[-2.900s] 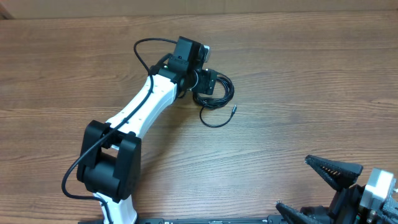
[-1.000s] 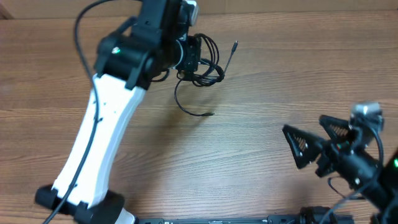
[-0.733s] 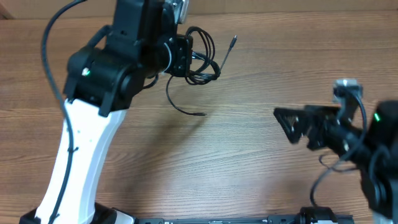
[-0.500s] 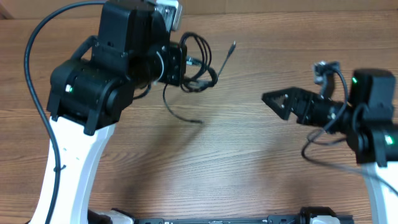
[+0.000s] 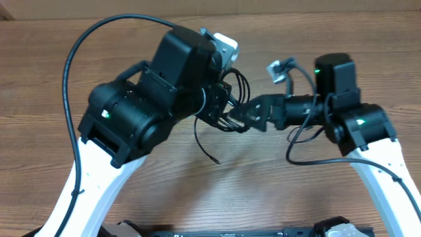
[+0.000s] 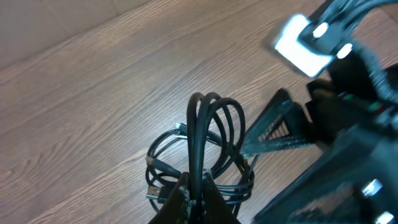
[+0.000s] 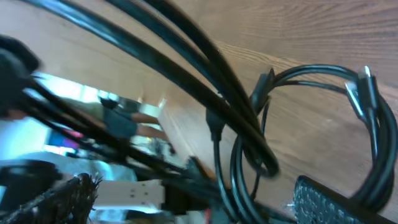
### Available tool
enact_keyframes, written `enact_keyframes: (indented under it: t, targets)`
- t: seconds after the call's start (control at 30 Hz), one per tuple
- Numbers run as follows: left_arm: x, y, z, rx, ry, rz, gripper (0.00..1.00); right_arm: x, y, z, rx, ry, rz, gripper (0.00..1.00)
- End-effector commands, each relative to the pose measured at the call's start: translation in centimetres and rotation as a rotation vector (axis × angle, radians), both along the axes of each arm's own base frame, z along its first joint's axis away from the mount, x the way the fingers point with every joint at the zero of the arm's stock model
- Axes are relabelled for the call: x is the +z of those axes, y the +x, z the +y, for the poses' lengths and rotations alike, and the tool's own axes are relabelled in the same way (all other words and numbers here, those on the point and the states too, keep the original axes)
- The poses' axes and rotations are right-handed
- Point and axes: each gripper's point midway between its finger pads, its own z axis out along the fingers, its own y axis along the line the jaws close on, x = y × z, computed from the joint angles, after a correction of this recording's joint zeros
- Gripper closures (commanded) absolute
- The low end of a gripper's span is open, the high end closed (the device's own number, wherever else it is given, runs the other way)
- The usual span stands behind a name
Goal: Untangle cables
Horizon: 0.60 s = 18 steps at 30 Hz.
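- Table (image 5: 342, 46): plain brown wood.
- Left arm (image 5: 131, 118): filled much of the left half of the overhead shot, reaching toward the middle of the far edge.
- Right arm (image 5: 358, 125): stretched in from the right edge, pointing straight at the left one.
- Cables (image 5: 231, 108): one black coiled bundle between the two arms, mid-table and nearer the far edge. It looked lifted off the wood, with a loose tail (image 5: 205, 148) hanging toward the near edge.
- Left gripper (image 6: 194, 198): jaws closed tight on a few loops, holding them upright.
- Right gripper (image 5: 250, 116): jaws spread wide and poked in among the coils. Strands ran between them, nothing clamped.
- Step: my guess was picking one strand to pull free. Best bet was to close on a single loop or plug end, well away from the left's pinch. Then draw it slowly toward the right edge while the left held firm. Grabbing several strands would likely just tighten the mess.
- Views: overhead showed both grippers meeting at the bundle. The left wrist showed the pinch and the standing loops. The right wrist showed the wide pads and a plug (image 7: 365, 79), but it was too close to trace which strand went where.
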Motion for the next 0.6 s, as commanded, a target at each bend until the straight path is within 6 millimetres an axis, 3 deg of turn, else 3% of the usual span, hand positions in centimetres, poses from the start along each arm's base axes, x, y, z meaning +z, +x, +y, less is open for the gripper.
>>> enact_keyframes:
  t: [0.0, 0.13, 0.23, 0.37, 0.5, 0.57]
  targets:
    - [2.4, -0.6, 1.4, 0.045, -0.017, -0.077, 0.96, -0.6, -0.1, 0.8, 0.077, -0.093, -0.213, 0.01]
    - [3.1, -1.3, 1.9, 0.073, -0.06, -0.073, 0.96, -0.9, -1.0, 1.7, 0.182, -0.13, -0.359, 0.0]
    - [3.9, -1.9, 2.4, 0.074, -0.074, -0.092, 0.96, -1.4, -0.9, 1.7, 0.196, -0.168, -0.409, 0.07]
    - [4.7, -2.1, 3.1, 0.097, -0.091, -0.119, 0.96, -1.7, -0.8, 1.6, 0.225, -0.187, -0.463, 0.08]
    - [4.9, -2.2, 3.1, 0.143, -0.139, -0.091, 0.96, -1.8, -0.6, 1.7, 0.245, -0.193, -0.501, 0.35]
    - [4.8, -2.2, 3.2, 0.166, -0.157, -0.07, 0.96, -2.0, -0.5, 1.7, 0.258, -0.199, -0.521, 0.34]
